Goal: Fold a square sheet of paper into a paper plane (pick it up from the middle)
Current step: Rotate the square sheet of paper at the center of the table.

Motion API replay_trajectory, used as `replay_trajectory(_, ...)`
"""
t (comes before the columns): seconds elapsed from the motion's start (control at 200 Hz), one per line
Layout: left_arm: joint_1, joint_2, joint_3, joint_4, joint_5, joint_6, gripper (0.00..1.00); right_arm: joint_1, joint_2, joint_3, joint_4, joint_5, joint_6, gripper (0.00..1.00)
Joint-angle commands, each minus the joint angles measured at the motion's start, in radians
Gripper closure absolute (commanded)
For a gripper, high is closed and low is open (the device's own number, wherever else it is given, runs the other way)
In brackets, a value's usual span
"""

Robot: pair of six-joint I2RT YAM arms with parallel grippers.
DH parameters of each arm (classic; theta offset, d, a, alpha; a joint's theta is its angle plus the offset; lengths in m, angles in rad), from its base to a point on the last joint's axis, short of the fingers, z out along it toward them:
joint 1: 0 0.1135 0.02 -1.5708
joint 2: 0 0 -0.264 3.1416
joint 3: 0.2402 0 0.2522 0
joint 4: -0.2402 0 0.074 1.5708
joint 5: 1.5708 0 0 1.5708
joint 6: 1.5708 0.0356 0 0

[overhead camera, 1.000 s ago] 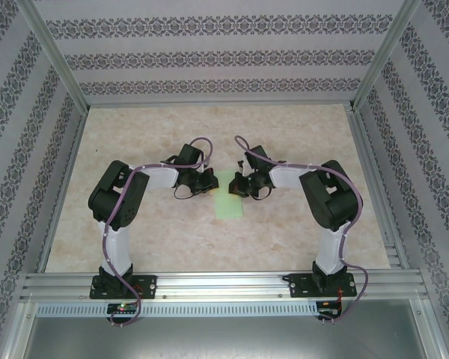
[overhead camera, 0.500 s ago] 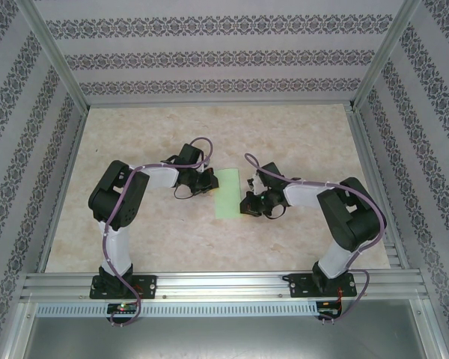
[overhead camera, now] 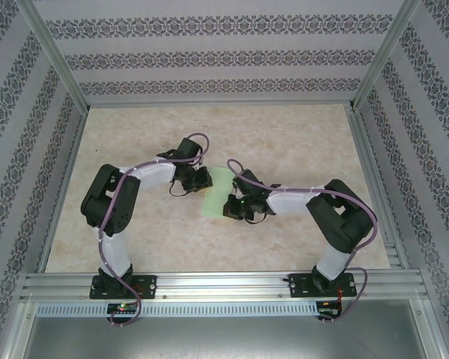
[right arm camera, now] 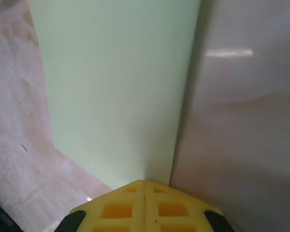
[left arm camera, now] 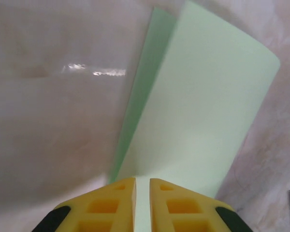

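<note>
Two layers in square sheet of paper [overhead camera: 217,193]. Presses fold flat with right gripper [right arm camera: 145,183], jaws together; steadies edge with left gripper [left arm camera: 142,181], barely parted, grip unclear.

My overhead feed is bright and even, lit softly from above; the arms throw only faint shadows on the table [overhead camera: 299,134]. Both wrist feeds are hazier and soft: the left gripper [left arm camera: 142,182] and right gripper [right arm camera: 145,183] sit blurred at the bottom edge, white glare streaks the tabletop, and a grey shadow runs along the right edge of the square sheet of paper [right arm camera: 116,87], which looks washed out
</note>
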Motion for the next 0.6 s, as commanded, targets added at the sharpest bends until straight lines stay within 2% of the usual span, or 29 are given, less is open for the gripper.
replay_trajectory(0.0, 0.021, -0.105, -0.029, -0.056, -0.091, -0.011, 0.83, 0.034, 0.024, 0.048, 0.058, 0.111, 0.117, 1.0)
replay_trajectory(0.16, 0.037, -0.226, -0.163, 0.009, -0.072, -0.037, 0.83, 0.043, -0.002, 0.086, 0.129, 0.12, 0.168, 1.0)
replay_trajectory(0.335, 0.036, -0.352, -0.288, 0.111, -0.011, -0.085, 0.84, 0.007, -0.064, 0.136, 0.05, 0.11, 0.07, 0.97)
replay_trajectory(0.595, -0.012, -0.441, -0.346, 0.171, 0.014, -0.137, 0.91, -0.106, 0.055, 0.261, -0.055, 0.053, -0.062, 0.97)
